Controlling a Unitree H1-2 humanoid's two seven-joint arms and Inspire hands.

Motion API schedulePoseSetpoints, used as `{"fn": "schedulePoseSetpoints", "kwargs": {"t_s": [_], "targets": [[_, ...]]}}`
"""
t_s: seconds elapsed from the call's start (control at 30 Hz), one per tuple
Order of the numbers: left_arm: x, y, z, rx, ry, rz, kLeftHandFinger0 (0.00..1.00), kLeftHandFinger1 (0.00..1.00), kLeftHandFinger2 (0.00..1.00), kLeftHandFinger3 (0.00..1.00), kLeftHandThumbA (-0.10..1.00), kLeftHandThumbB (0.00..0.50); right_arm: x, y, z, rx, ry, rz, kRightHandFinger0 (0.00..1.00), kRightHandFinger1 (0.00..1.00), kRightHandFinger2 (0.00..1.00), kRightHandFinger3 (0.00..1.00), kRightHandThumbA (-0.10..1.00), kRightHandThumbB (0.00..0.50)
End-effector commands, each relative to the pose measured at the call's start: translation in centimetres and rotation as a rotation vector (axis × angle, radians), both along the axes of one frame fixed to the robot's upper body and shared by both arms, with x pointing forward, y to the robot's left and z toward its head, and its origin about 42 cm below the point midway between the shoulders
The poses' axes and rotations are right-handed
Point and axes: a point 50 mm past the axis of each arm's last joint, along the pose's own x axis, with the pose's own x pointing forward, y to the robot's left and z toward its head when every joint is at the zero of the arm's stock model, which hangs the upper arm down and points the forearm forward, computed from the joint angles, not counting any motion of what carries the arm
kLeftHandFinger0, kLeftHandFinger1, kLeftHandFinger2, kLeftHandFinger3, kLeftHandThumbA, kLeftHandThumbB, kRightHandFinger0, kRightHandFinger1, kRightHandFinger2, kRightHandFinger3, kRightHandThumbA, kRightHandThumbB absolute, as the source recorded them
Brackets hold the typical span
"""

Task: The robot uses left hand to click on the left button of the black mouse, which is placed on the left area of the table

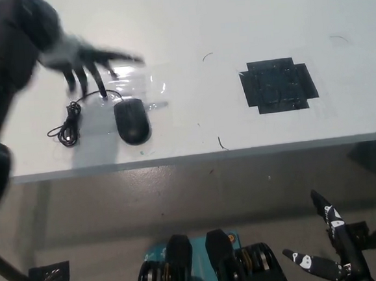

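A black mouse (132, 120) lies on the left part of the white table (231, 33), its cable coiled to its left (66, 128). My left hand (84, 61) hangs blurred in the air above and behind the mouse, fingers spread apart, touching nothing. Its arm reaches in from the picture's left edge. My right hand (330, 246) rests low at the bottom right, below the table's front edge, fingers apart and holding nothing.
A black taped square (280, 85) marks the table's right half. A shiny clear patch (138, 86) sits behind the mouse. The table's front edge (202, 155) runs across the middle, with floor below it.
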Motion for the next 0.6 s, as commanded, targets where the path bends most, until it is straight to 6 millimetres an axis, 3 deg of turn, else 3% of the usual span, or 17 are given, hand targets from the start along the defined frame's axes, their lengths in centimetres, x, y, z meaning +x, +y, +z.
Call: {"fn": "schedulePoseSetpoints", "kwargs": {"t_s": [0.0, 0.07, 0.1, 0.13, 0.17, 0.2, 0.23, 0.27, 0.3, 0.33, 0.4, 0.43, 0.47, 0.53, 0.57], "targets": [[-6.8, 3.5, 13.2, -0.266, -0.295, -0.047, 0.09, 0.15, 0.50, 1.00, 1.00, 0.419, -0.3, -0.6, 0.5, 0.012, -0.052, -0.007, 1.00, 1.00, 1.00, 1.00, 1.00, 0.420], [-10.3, 4.5, 13.1, -0.365, -0.413, -0.129, 0.17, 0.26, 0.59, 1.00, 1.00, 0.323, -0.5, -0.6, 0.3, 0.017, -0.045, -0.008, 1.00, 1.00, 1.00, 1.00, 1.00, 0.425], [-13.2, 5.4, 12.6, -0.440, -0.509, -0.201, 0.16, 0.31, 0.60, 1.00, 1.00, 0.312, -0.6, -0.6, 0.2, 0.020, -0.040, -0.008, 1.00, 1.00, 1.00, 1.00, 1.00, 0.423], [-14.6, 5.5, 12.2, -0.466, -0.545, -0.224, 0.14, 0.31, 0.60, 1.00, 1.00, 0.309, -0.7, -0.8, 0.1, 0.019, -0.036, -0.007, 1.00, 1.00, 1.00, 1.00, 1.00, 0.421], [-15.9, 5.7, 11.7, -0.492, -0.570, -0.252, 0.11, 0.30, 0.56, 1.00, 1.00, 0.318, -0.8, -0.7, 0.1, 0.017, -0.034, -0.004, 1.00, 1.00, 1.00, 1.00, 1.00, 0.415], [-18.8, 6.5, 10.1, -0.587, -0.622, -0.318, 0.11, 0.20, 0.42, 1.00, 1.00, 0.355, -0.9, -0.6, -0.1, 0.020, -0.027, -0.001, 1.00, 1.00, 1.00, 1.00, 1.00, 0.411], [-20.6, 6.9, 8.9, -0.639, -0.659, -0.346, 0.18, 0.15, 0.35, 1.00, 1.00, 0.429, -1.0, -0.6, -0.2, 0.025, -0.022, 0.000, 1.00, 1.00, 1.00, 1.00, 1.00, 0.412], [-21.6, 7.0, 8.1, -0.659, -0.680, -0.356, 0.18, 0.10, 0.28, 1.00, 1.00, 0.450, -1.2, -0.6, -0.3, 0.032, -0.014, 0.001, 1.00, 1.00, 1.00, 1.00, 1.00, 0.413], [-24.2, 7.5, 6.3, -0.703, -0.727, -0.375, 0.34, 0.20, 0.32, 1.00, 1.00, 0.371, -1.3, -0.5, -0.5, 0.034, -0.008, -0.001, 1.00, 1.00, 1.00, 1.00, 1.00, 0.404], [-26.1, 7.8, 5.0, -0.727, -0.744, -0.388, 0.51, 0.27, 0.35, 1.00, 1.00, 0.352, -1.5, -0.5, -0.6, 0.035, -0.004, -0.002, 1.00, 1.00, 1.00, 1.00, 1.00, 0.403], [-31.0, 8.3, 1.0, -0.815, -0.733, -0.408, 0.81, 0.53, 0.62, 1.00, 1.00, 0.336, -1.8, -0.4, -0.9, 0.032, 0.005, -0.007, 1.00, 1.00, 1.00, 1.00, 1.00, 0.408], [-32.6, 8.3, -0.4, -0.841, -0.725, -0.403, 0.87, 0.58, 0.65, 1.00, 1.00, 0.335, -1.9, -0.3, -1.0, 0.032, 0.009, -0.009, 1.00, 1.00, 1.00, 1.00, 1.00, 0.408], [-35.4, 8.1, -3.4, -0.907, -0.701, -0.369, 1.00, 0.90, 0.96, 1.00, 1.00, 0.317, -2.1, -0.1, -1.1, 0.035, 0.011, -0.011, 1.00, 1.00, 1.00, 1.00, 1.00, 0.410], [-38.7, 7.8, -6.6, -0.985, -0.701, -0.315, 1.00, 1.00, 1.00, 1.00, 1.00, 0.321, -2.3, 0.3, -1.5, 0.043, 0.024, -0.011, 1.00, 1.00, 1.00, 1.00, 1.00, 0.411], [-39.8, 7.5, -7.9, -1.020, -0.713, -0.297, 1.00, 1.00, 1.00, 1.00, 1.00, 0.340, -2.4, 0.5, -1.6, 0.049, 0.027, -0.011, 1.00, 1.00, 1.00, 1.00, 1.00, 0.408]]}}
